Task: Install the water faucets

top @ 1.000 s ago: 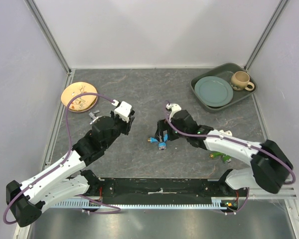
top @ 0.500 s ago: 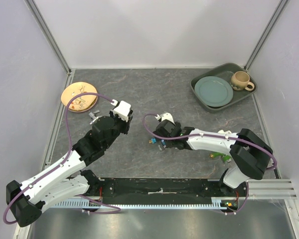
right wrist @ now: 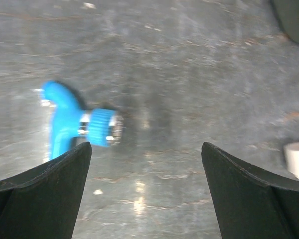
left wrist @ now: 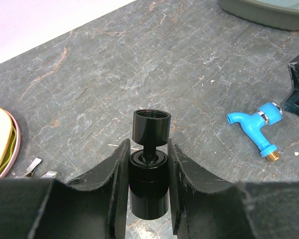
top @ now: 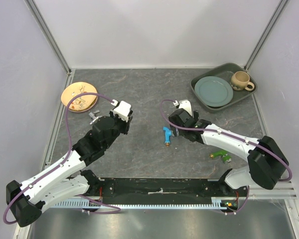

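Holding a black fitting (left wrist: 148,172) in my L gripper (left wrist: 148,148): fingers (left wrist: 118,172) narrow, pinched on both sides of its lower barrel, w/ the upper cap poking out past the tips, open end facing away. R gripper (right wrist: 145,147) is spread wide, nothing between its fingers (right wrist: 42,186), hanging just over the grey stone table (top: 144,89). Blue faucet (left wrist: 254,122) lies on its side near the table centre, just ahead of my R tips but not touching them, brass tip toward the near edge; blurry in the R wrist view. It's well apart from my L gripper. Green faucet (top: 220,155) lies on the table beside my R forearm, near the front edge, well apart from the blue one. Far R corner: grey tray (top: 202,79) w/ a plate (top: 213,91) & a cup (top: 240,79) in it. White piece at the R wrist view's edge, can't tell what
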Controlling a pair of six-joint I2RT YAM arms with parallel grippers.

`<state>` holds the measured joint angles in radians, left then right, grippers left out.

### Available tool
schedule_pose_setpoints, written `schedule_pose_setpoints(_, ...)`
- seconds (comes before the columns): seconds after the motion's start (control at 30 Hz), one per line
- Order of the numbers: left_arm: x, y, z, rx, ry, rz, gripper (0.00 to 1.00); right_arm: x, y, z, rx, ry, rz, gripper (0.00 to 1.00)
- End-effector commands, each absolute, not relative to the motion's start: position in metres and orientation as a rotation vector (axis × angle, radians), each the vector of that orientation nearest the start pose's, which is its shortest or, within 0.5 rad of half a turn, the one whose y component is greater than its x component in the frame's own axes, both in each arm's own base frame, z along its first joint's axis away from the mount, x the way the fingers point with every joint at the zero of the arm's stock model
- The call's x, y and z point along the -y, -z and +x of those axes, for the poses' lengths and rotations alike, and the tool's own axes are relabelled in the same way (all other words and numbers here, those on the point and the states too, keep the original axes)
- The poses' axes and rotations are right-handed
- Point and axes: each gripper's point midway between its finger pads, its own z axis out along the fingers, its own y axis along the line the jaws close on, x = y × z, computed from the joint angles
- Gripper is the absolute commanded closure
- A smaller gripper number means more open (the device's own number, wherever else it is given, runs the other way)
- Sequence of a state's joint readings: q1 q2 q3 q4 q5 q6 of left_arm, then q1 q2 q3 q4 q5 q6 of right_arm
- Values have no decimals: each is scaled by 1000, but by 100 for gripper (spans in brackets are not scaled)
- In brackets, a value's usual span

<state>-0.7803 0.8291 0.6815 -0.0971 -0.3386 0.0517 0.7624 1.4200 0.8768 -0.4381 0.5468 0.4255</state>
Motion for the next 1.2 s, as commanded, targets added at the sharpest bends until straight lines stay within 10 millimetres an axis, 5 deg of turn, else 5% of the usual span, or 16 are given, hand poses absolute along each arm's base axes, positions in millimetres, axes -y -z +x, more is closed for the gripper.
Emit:
schedule_pose_setpoints(0.0,179,-261,268,-1673,254,436,98,-234,-111,284,-2254,-208,-265,2)
schedule_pose_setpoints(0.13,179,-261,269,-1673,251,435,98,-274,-100,274,-2272,-291,-369,2)
schedule_pose_setpoints(0.23,179,-261,268,-1672,249,436,98,-279,-84,271,-2302,-239,-385,2)
schedule_pose_setpoints(0.43,179,-261,268,-1672,254,438,98,-239,-60,272,-2336,35,-344,2)
schedule_pose_setpoints(0.63,181,-259,268,-1677,258,450,98,-198,-72,272,-2277,217,-274,2)
schedule_pose_setpoints(0.87,182,-257,268,-1681,257,453,98,-172,-70,272,-2308,282,-188,2)
schedule_pose_setpoints(1.17,183,-257,267,-1681,266,459,98,-256,-87,254,-2313,-447,-37,9)
